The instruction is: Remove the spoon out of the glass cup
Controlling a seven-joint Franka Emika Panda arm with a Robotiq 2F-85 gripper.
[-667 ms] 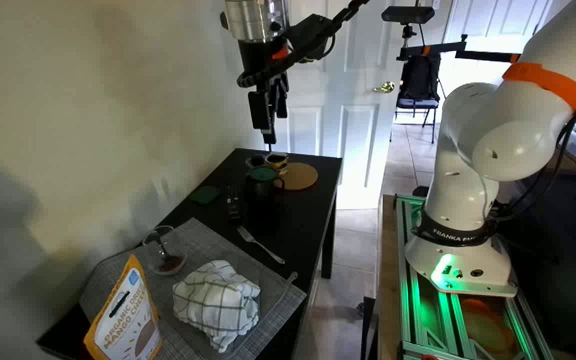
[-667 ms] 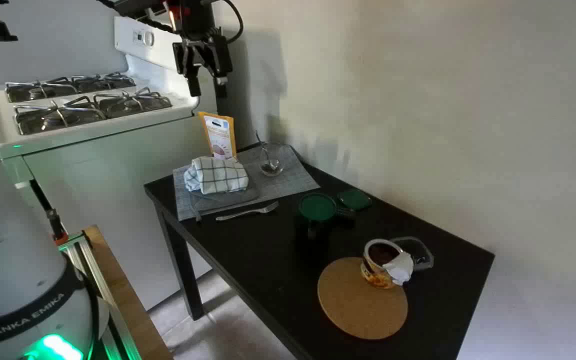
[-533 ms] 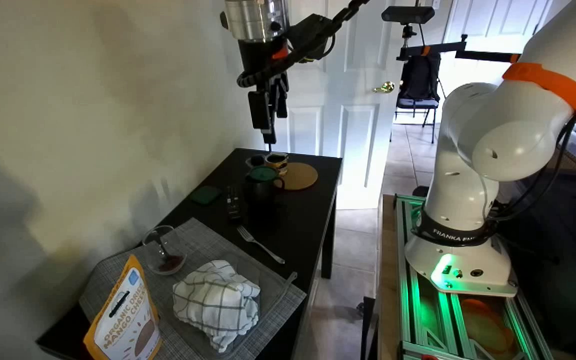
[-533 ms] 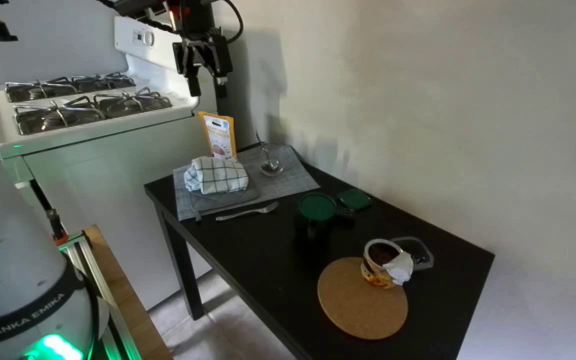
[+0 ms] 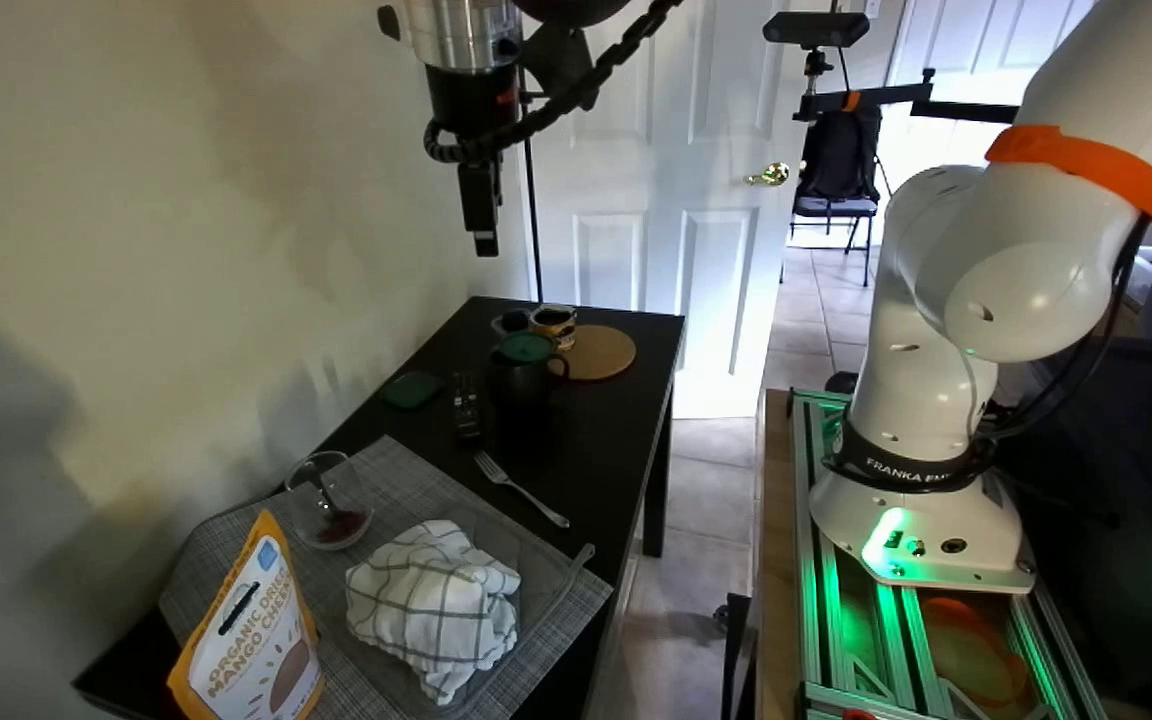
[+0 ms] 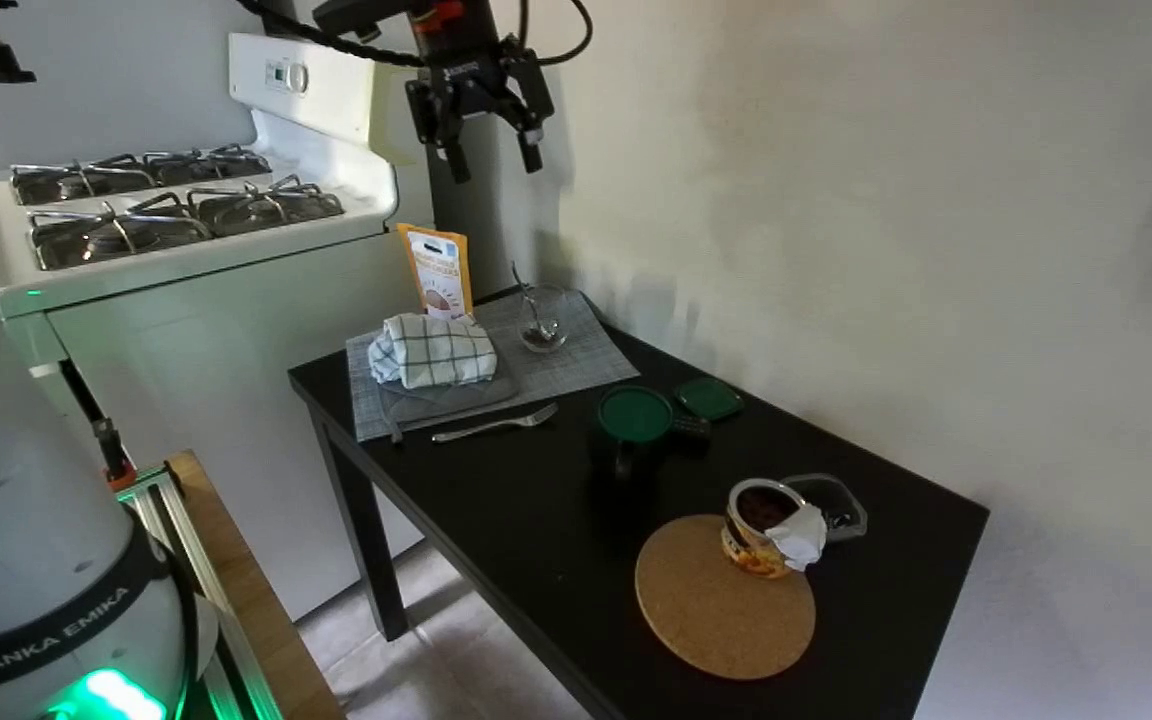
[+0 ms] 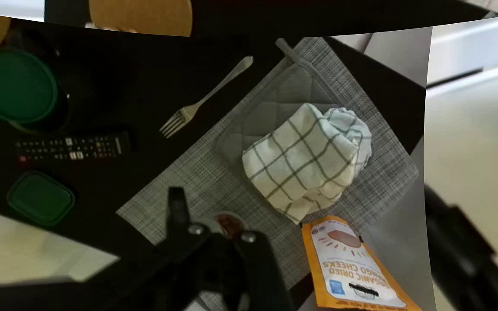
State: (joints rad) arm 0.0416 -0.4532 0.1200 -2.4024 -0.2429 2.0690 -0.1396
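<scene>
The glass cup (image 5: 354, 492) (image 6: 558, 312) is a small clear tumbler on the grey placemat near the wall, with reddish-brown contents at its bottom. The spoon (image 5: 316, 482) (image 6: 522, 284) leans in it, its thin dark handle rising above the rim. In the wrist view, part of the cup (image 7: 231, 224) shows behind the gripper linkage; the spoon cannot be made out there. My gripper (image 6: 496, 164) is open and empty, well above the table and apart from cup and spoon. In an exterior view its fingers overlap, so only one fingertip shows (image 5: 485, 243).
A checked cloth (image 5: 436, 600) and an upright orange pouch (image 5: 261, 640) stand close to the cup. A fork (image 6: 496, 424), dark green cup (image 6: 634, 412), remote (image 7: 74, 148), green lid (image 6: 709, 398) and cork mat (image 6: 726, 610) with an opened tub (image 6: 751, 550) lie farther along. The wall stands behind the cup.
My gripper has moved sideways toward the wall and slightly up, and its wrist has turned, so its fingers now show in a different orientation. The cup and spoon have not moved.
</scene>
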